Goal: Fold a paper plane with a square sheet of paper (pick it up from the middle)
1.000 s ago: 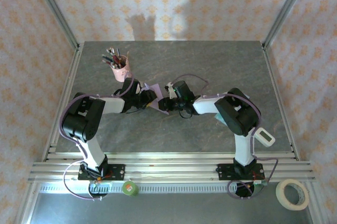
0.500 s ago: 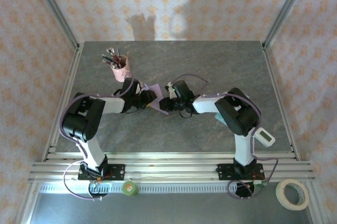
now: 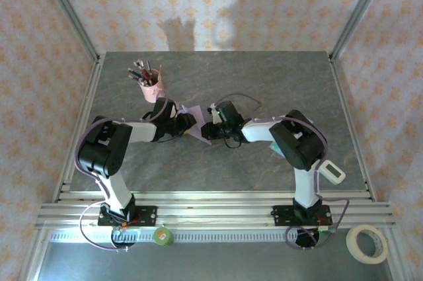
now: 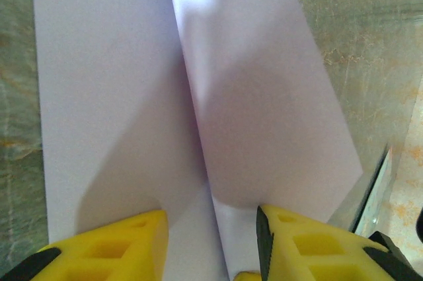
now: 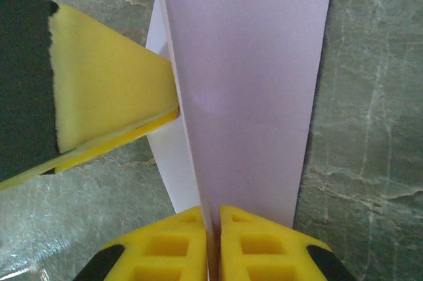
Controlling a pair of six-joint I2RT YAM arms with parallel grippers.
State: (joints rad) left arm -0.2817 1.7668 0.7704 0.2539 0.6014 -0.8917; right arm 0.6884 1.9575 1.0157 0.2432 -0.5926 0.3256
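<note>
The lilac square sheet of paper [image 3: 194,112], folded lengthwise along a raised centre crease, lies mid-table between both grippers. In the left wrist view the paper [image 4: 251,96] runs away from my left gripper [image 4: 211,218], whose yellow fingers [image 4: 119,241] stand apart on either side of the crease; it is open. My right gripper [image 5: 213,241] is shut on the upright fold of the paper [image 5: 251,63] at its near end. The left gripper's finger [image 5: 99,89] presses against the paper's other side there. From above, the left gripper [image 3: 190,122] and right gripper [image 3: 209,129] almost touch.
A pink pen cup [image 3: 151,86] stands behind the left arm. A white device [image 3: 332,172] lies by the right arm's base. A tape roll [image 3: 367,242] and a green object [image 3: 162,235] sit in front of the table's rail. Metal frame posts border the grey table [image 3: 264,82].
My right gripper has closed onto the paper's raised fold. The left gripper has stayed in place around the crease.
</note>
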